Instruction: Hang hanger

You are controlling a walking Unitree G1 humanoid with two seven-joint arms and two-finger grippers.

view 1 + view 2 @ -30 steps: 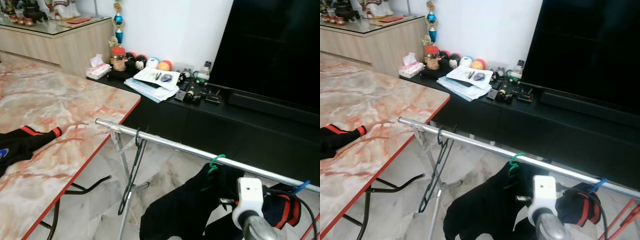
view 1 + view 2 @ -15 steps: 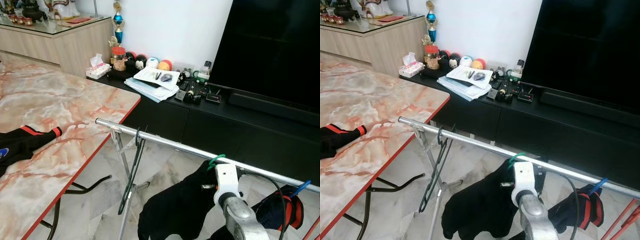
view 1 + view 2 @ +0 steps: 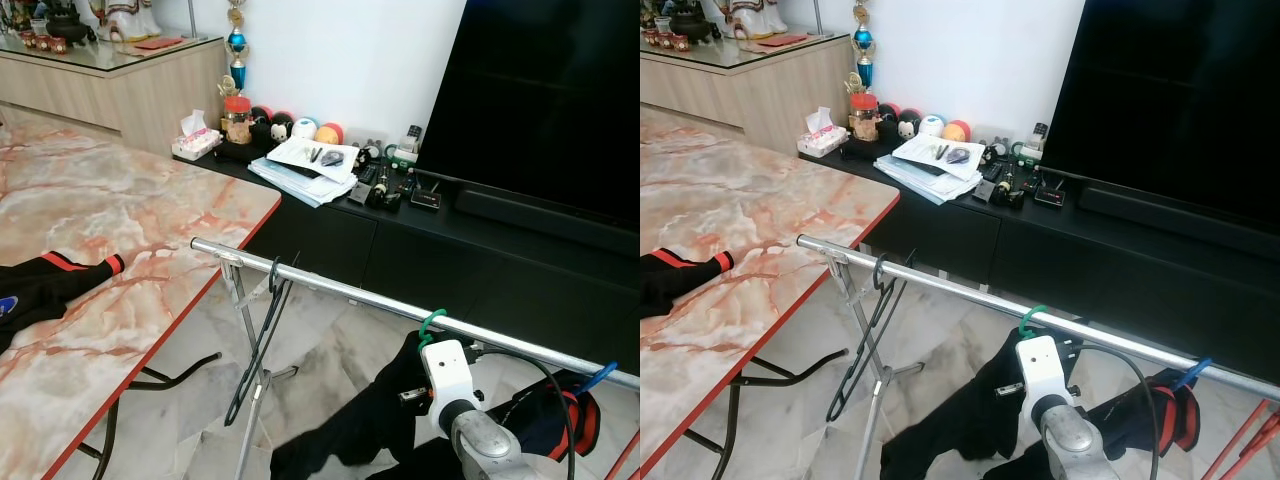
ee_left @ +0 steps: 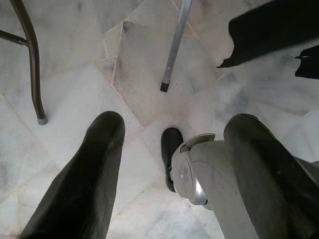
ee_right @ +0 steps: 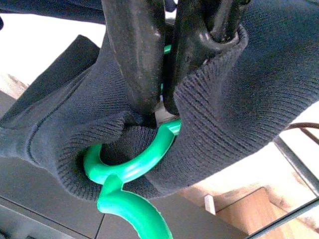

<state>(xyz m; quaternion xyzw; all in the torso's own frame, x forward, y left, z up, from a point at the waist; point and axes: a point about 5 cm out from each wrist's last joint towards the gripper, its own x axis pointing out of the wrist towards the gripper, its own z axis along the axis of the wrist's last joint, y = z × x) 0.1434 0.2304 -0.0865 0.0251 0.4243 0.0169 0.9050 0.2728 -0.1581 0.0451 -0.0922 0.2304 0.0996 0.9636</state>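
My right pincer [image 5: 158, 64] is clenched on the green hanger [image 5: 130, 172] right at its neck, dark knit of the black garment [image 5: 234, 114] bunched around my two fingers [image 5: 132, 55]. In front of me is the black TV screen [image 3: 560, 95], standing on the long black TV cabinet [image 3: 400, 250] with papers [image 3: 310, 160] and small clutter on top. To my left, the marble counter [image 3: 110, 220] with its red edge, a black and red piece of clothing [image 3: 50, 285] lying on it. Across the middle runs the silver rail [image 3: 330, 285]; an empty dark hanger [image 3: 262, 330] dangles off it near the counter end. Further along, the green hook [image 3: 432, 322] sits over the rail, the black garment drooping below it, my white wrist [image 3: 447, 372] just under. Left pincer [image 4: 172, 164] hangs low over the marble floor [image 4: 75, 89], fingers spread apart, holding nothing.
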